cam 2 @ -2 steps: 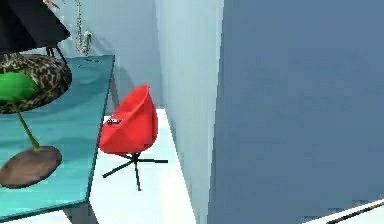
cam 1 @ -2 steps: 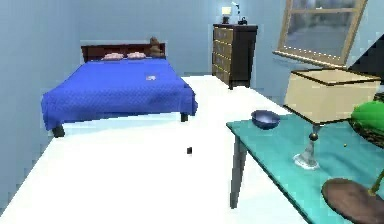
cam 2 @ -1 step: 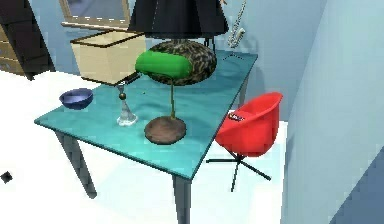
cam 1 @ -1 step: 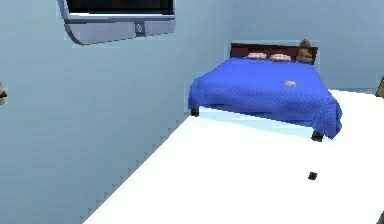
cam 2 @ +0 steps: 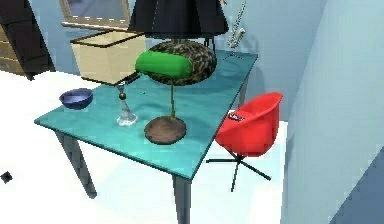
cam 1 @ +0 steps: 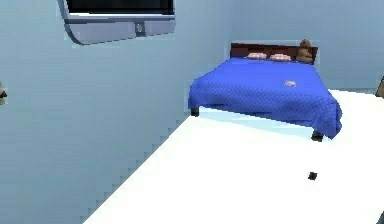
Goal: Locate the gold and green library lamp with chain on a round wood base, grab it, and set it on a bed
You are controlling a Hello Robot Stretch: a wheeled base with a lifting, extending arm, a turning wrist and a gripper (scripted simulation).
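A lamp with a green shade [cam 2: 165, 66], a thin gold stem and a round brown wood base [cam 2: 166, 130] stands near the front edge of a teal table [cam 2: 95, 128] in the arm side view. In the forward view, a bed [cam 1: 265, 92] with a blue cover and two pink pillows stands against the far wall, across pale open floor.
Also on the table are a blue bowl [cam 2: 76, 98], a lamp with a clear glass base and a beige box-shaped shade, and a lamp with a dark patterned round base and a black shade. A red swivel chair [cam 2: 252, 125] stands by the table. A small dark object [cam 1: 313, 176] lies on the floor near the bed.
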